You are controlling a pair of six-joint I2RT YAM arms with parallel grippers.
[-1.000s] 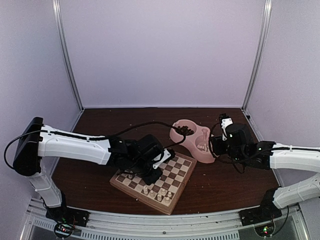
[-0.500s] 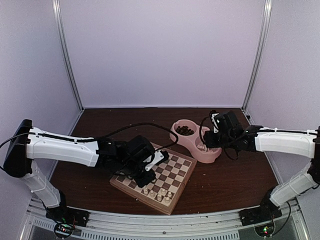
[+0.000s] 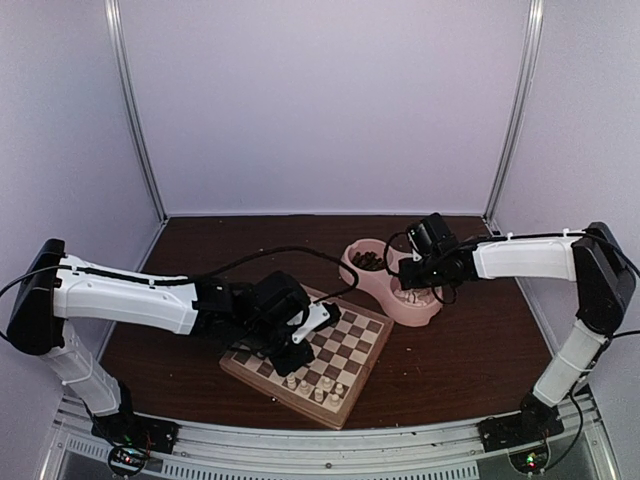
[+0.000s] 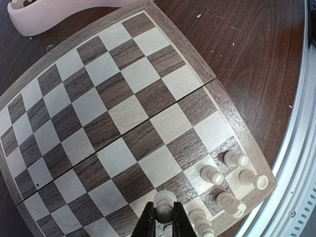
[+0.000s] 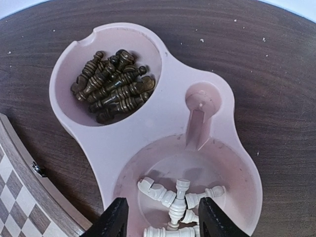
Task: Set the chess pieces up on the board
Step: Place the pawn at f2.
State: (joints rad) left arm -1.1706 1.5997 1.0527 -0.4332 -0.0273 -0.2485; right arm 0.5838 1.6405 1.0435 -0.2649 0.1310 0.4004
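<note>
The board lies at the table's near middle. Several cream chess pieces stand in its near corner; the left wrist view shows them as pieces on the board. My left gripper is low over that corner. In the left wrist view this gripper is shut on a cream pawn over a square beside the standing pieces. My right gripper hangs over the pink bowl. It is open above several cream pieces lying in the bowl's near compartment.
The pink bowl's far compartment holds several dark brown pieces. The board's corner lies close to the bowl's left side. A metal rail runs along the table's near edge, just past the board.
My right arm has swung left and out over the pink bowl. My left gripper has shifted a little toward the near corner of the board, still holding the pawn.
</note>
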